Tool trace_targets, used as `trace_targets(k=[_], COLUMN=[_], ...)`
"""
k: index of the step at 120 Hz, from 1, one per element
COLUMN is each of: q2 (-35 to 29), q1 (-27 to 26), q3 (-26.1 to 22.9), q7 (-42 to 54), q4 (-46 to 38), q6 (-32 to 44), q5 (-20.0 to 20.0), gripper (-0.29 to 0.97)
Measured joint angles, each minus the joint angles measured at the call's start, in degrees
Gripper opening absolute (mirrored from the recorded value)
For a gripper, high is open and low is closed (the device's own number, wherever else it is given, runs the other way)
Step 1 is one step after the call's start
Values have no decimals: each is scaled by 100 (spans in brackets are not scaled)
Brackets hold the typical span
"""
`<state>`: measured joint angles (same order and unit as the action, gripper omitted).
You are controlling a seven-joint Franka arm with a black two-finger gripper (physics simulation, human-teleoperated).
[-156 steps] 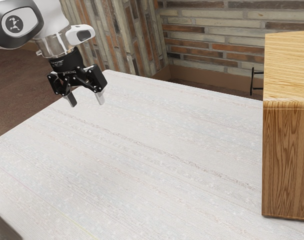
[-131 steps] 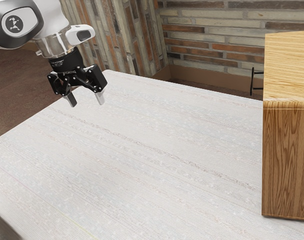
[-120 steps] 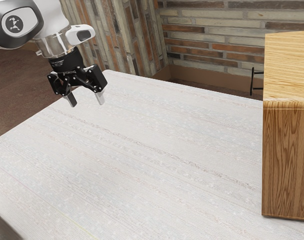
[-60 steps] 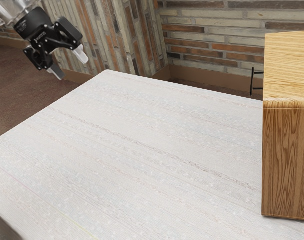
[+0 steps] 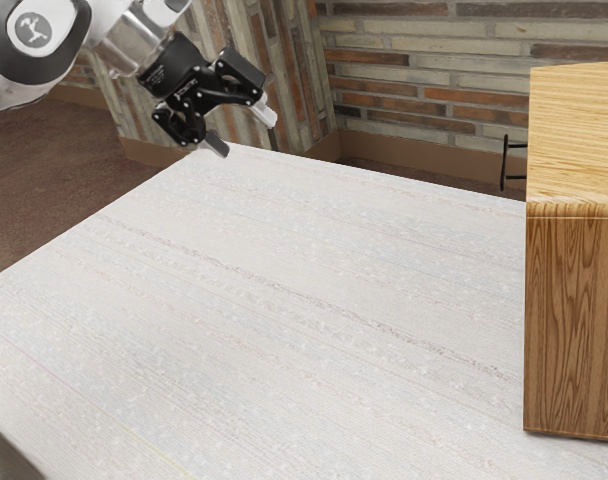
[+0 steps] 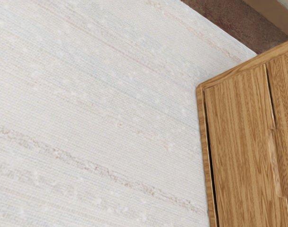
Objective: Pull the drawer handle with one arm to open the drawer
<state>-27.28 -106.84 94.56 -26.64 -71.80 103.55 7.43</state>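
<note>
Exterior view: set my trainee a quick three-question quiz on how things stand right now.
1. What colour is the drawer handle on the wooden cabinet?
2. True or false: the gripper is shut on the drawer handle.
3. Where does the wooden cabinet stand? A: on the table, at the exterior view's right. B: on a chair. C: directly under the gripper.

Key: 1 black. 2 false: the gripper is open, near the table's far corner at the exterior view's left, well apart from the drawer handle. 3 A.
</note>
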Motion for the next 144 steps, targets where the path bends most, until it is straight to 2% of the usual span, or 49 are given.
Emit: trace_targets(k=[21, 28, 40, 47, 56, 67, 75, 86, 98, 114, 128, 134, 144], q2=[-273, -384, -676, -747, -772, -794, -786, -749, -678, -563, -538, -560, -610], q1=[-637, -757, -1366, -1494, -1543, -1548, -1511, -1370, -997, -749, -789, -1006, -1802], q3=[528, 651, 982, 1028, 1029, 1144, 1179, 1146, 900, 624, 520, 565, 1183], q7=[-124, -181, -262, -311, -356, -355, -344, -330, -307, -299, -348, -369, -402], q4=[131, 161, 363, 370, 347, 125, -105, -371, -683, -730, -134, 139, 740], q6=[980, 1173, 1398, 1487, 1568, 1662, 1809, 1998, 2110, 2056, 1569, 1396, 1121], q5=[-57, -50, -45, -176, -384, -1048, -1357, -1567, -1662, -1444, -1078, -858, -566], gripper=[68, 68, 68, 68, 68, 68, 68, 65, 51, 39, 35, 35, 34])
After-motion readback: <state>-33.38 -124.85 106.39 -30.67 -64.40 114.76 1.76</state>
